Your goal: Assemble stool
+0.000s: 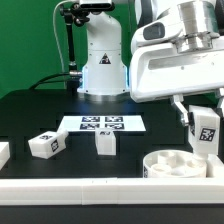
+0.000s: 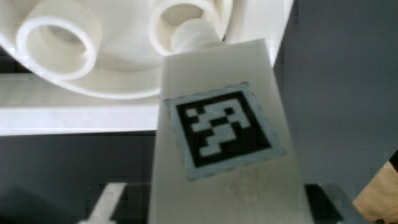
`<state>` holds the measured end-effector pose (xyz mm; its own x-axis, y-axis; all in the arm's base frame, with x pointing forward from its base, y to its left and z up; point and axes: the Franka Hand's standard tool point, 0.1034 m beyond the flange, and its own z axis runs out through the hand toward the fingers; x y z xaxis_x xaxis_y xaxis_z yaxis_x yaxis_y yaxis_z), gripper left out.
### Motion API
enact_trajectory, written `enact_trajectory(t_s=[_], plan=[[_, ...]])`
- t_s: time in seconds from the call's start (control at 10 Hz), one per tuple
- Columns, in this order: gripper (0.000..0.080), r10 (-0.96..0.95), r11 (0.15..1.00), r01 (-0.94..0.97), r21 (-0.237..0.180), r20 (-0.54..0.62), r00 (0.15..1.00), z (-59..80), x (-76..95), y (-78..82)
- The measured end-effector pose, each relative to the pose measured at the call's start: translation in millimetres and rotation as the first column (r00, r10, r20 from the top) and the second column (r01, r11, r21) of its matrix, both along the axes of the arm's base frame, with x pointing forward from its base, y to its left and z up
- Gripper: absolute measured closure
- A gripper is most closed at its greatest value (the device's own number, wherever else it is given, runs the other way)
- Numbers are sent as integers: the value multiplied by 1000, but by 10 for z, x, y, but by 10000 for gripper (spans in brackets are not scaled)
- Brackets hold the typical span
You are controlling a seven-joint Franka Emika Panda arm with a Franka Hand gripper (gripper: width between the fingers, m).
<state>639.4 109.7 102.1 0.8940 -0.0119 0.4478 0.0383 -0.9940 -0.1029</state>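
one held leg sits clamped between the gripper's fingers, tag outward, just above the round seat at the exterior view's right; contact cannot be told. seat lies just behind the front rail. left loose leg and middle loose leg stand well apart from it, with bare table between.

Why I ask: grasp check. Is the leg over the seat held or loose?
Held: the leg sits between the gripper's fingers, above the seat.
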Motion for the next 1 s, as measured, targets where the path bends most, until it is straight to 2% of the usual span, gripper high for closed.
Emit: enact_trajectory(t_s=[0.5, 1.0], plan=[[471, 16, 1000, -16, -14, 1, 1000, -11, 7, -69], [471, 28, 1000, -28, -15, -5, 1000, -56, -26, 0]])
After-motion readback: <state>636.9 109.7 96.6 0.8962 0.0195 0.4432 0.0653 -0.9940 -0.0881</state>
